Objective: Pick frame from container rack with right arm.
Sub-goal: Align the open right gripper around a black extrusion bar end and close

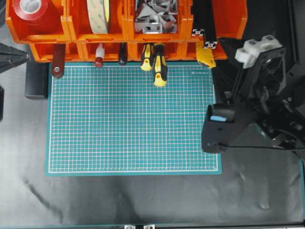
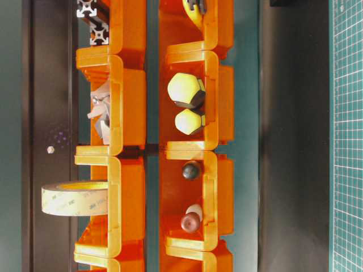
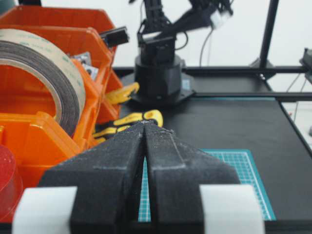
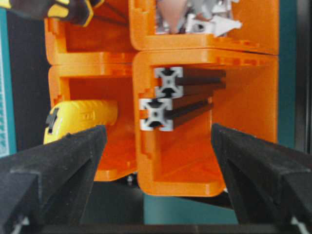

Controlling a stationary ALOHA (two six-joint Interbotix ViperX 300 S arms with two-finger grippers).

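Observation:
Two black frames (image 4: pixel 157 113) with silvery slotted ends lie stacked in a bin of the orange container rack (image 4: pixel 243 122), sticking out of its front. My right gripper (image 4: pixel 158 129) faces that bin, open, fingers wide apart, nothing between them, short of the frame ends. Overhead, the frames (image 1: pixel 203 28) sit in the rack's (image 1: pixel 45 33) right-hand upper bin, and the right gripper (image 1: pixel 228 46) hovers just right of their ends. The frame ends (image 2: pixel 95 22) also show in the table-level view. My left gripper (image 3: pixel 145 123) is shut on nothing, beside the rack's left end.
A yellow utility knife lies in the bin beside the frames. Yellow-and-black screwdrivers (image 1: pixel 159 67) hang over the green mat (image 1: pixel 133 124). Tape rolls (image 1: pixel 99 14) and metal brackets (image 1: pixel 155 19) fill other bins. The right arm's black link (image 1: pixel 221 129) overhangs the mat's right edge.

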